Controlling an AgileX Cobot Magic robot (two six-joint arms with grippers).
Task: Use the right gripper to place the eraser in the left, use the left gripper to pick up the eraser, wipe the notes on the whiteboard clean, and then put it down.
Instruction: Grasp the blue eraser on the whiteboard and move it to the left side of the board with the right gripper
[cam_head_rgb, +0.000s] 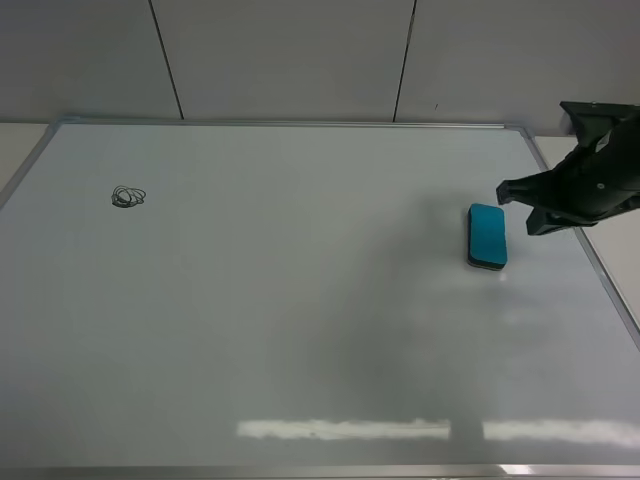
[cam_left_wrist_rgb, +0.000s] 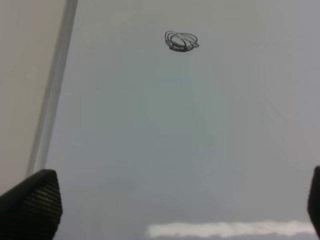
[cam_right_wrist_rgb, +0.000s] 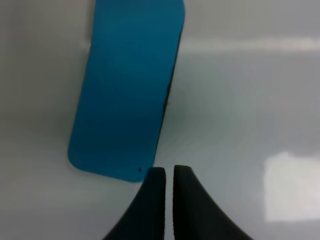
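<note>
Where eraser (cam_head_rgb: 487, 235) lies, right claw (cam_right_wrist_rgb: 169, 172) just beside

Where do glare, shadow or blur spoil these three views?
Exterior high: a glare band lies along the near edge of the whiteboard, faint shadow left of the eraser. Left wrist: the scribble reads clearly, one glare streak. Right wrist: the right pincer looks soft, a bright patch beside it.

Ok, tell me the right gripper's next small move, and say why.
Probably open the right gripper: its fingertips sit almost together beside the teal eraser, which lies ungrasped on the whiteboard, too wide for that gap.
</note>
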